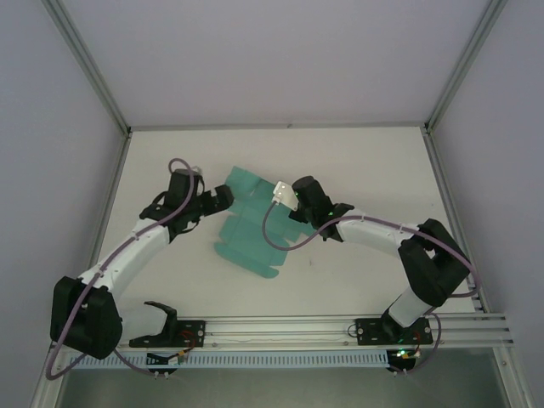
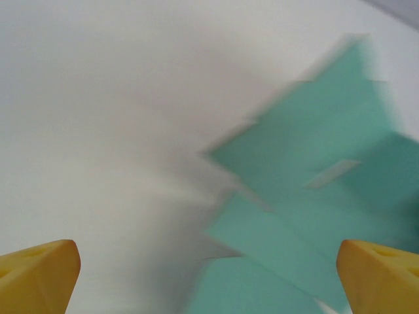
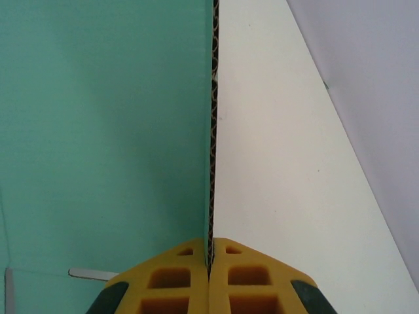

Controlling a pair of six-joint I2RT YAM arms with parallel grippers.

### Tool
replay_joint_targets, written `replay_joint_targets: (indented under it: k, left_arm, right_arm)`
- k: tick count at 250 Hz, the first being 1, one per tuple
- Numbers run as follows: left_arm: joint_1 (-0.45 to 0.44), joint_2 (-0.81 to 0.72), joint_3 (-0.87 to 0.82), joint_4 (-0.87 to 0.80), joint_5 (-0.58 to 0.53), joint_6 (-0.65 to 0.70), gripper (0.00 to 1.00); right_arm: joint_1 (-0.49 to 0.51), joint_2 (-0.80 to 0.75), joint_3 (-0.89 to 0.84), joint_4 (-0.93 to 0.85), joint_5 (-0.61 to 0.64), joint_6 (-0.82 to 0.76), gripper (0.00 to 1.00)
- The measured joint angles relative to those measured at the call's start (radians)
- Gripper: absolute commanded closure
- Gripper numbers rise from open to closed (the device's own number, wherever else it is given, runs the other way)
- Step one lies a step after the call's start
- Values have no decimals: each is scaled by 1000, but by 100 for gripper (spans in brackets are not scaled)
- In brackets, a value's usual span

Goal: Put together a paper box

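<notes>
Seeing teal-green die-cut card paper box (image 1: 246,225) as an unfolded sheet, mid white table (image 1: 365,170), between my arms. Right gripper (image 3: 211,261) pinched tight on its corrugated edge. Left gripper (image 2: 209,281) spread wide at its left edge.

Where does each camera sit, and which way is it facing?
Top external: overhead behind the bases, looking down at white table, left arm, right arm, flat teal-green card sheet.
Left wrist: faces the blurred sheet past the open left gripper.
Right wrist: looks along the sheet's edge, clamped in the right gripper.
All share the sheet.
</notes>
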Motion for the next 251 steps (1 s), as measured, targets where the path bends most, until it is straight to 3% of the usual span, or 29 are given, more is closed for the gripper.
replay_joint_targets:
  k: [37, 77, 165, 251]
  left_arm:
    - [58, 65, -17, -61, -110, -3, 0]
    - [59, 188, -13, -47, -105, 1, 0]
    - [50, 230, -11, 71, 100, 68, 0]
    - [-14, 231, -14, 180, 217, 115, 0]
  right_arm:
    - [0, -1, 14, -21, -1, 7, 100]
    - [0, -1, 24, -35, -5, 21, 100]
    - [0, -1, 36, -45, -16, 51, 100]
    - [0, -1, 36, -48, -44, 69, 100]
